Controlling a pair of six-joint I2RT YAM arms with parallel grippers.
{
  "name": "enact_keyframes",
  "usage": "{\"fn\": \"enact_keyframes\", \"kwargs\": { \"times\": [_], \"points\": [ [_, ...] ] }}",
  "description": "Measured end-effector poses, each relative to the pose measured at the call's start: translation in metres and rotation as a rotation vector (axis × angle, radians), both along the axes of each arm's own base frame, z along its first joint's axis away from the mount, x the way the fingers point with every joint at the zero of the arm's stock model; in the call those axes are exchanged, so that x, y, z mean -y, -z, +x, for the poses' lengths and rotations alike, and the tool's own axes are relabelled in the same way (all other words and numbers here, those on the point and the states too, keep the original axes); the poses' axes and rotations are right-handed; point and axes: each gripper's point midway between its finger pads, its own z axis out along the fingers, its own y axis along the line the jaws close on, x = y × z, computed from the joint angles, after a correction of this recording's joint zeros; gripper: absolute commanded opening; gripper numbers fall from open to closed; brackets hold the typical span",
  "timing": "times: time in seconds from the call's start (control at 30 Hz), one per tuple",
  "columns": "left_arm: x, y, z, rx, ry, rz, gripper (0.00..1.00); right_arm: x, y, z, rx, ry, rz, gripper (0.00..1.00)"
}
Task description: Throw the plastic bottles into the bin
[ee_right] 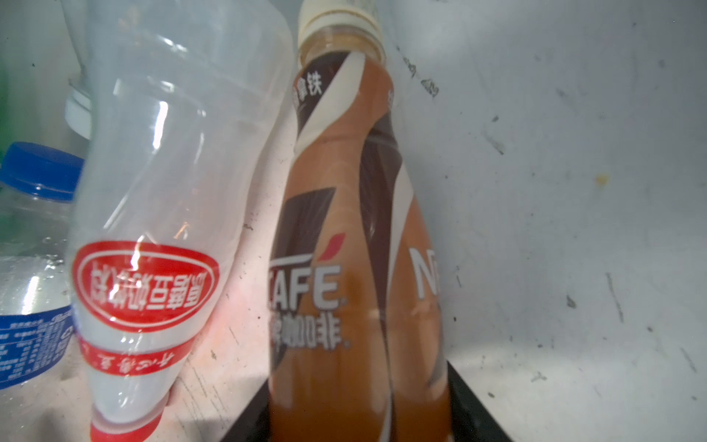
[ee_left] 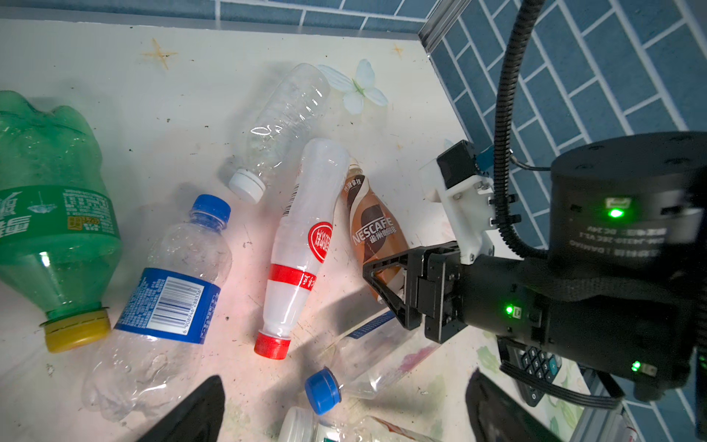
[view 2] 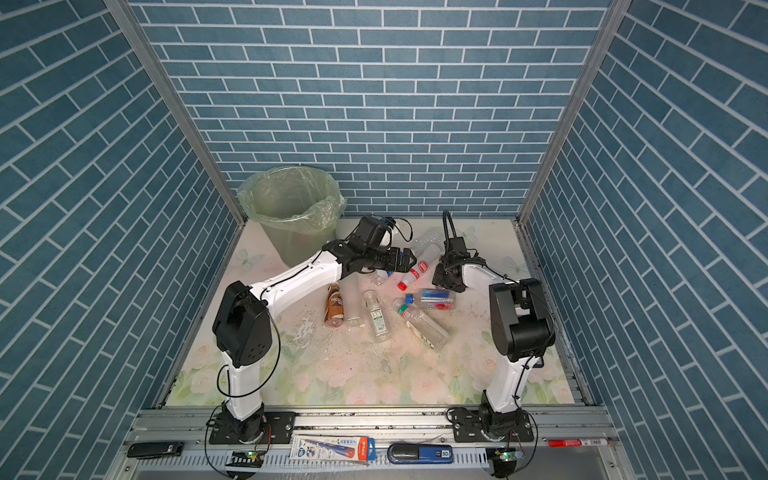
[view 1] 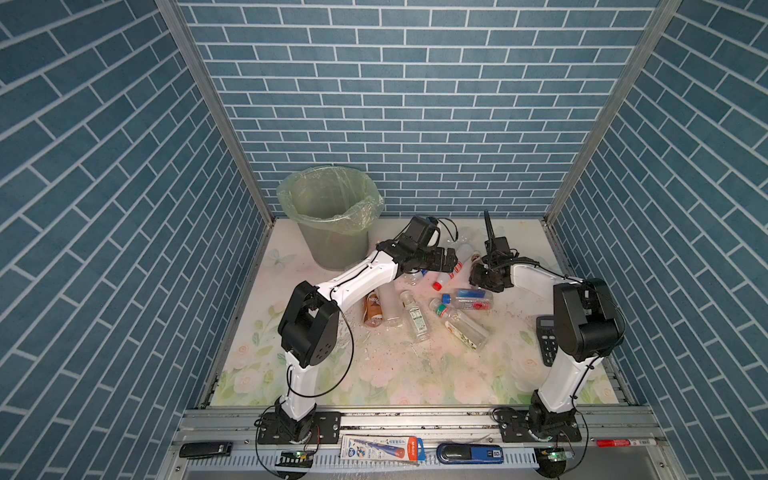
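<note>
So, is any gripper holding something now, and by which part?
Right gripper flanks the brown Nescafe bottle at its wide bottom end; firm grip cannot be told. Left gripper holds nothing.

Blue brick-pattern walls (view 1: 415, 104) on 3 sides w/ alu corner posts (view 1: 219, 112), pale floral tabletop (view 1: 395, 374), alu rail (view 1: 415, 419) at front.

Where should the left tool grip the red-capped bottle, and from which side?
Probably grip the red-capped bottle at its slim part near the red band, from above, jaws across its length. It lies flat, with bare table on both sides there; its wide end is crowded by the brown bottle.
</note>
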Motion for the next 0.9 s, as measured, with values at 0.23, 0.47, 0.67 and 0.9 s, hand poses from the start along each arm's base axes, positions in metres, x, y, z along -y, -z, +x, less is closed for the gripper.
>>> {"fn": "enact_keyframes", "kwargs": {
  "times": [0.23, 0.47, 0.67, 0.9],
  "points": [
    [0.004, -0.013, 0.007, -0.020, -0.006, -0.076, 0.99, 0.003, -0.010, -0.005, 0.003, -0.015, -0.012, 0.46],
    [0.004, -0.035, 0.032, -0.042, -0.046, -0.173, 0.99, 0.002, -0.063, -0.006, 0.117, -0.038, 0.007, 0.46],
    [0.001, -0.053, 0.050, -0.072, -0.088, -0.252, 0.99, -0.007, -0.104, -0.009, 0.211, -0.073, 0.071, 0.44],
    [0.008, -0.083, 0.065, -0.064, -0.098, -0.356, 0.99, -0.040, -0.150, -0.016, 0.341, -0.185, 0.140, 0.43]
  ]
}}
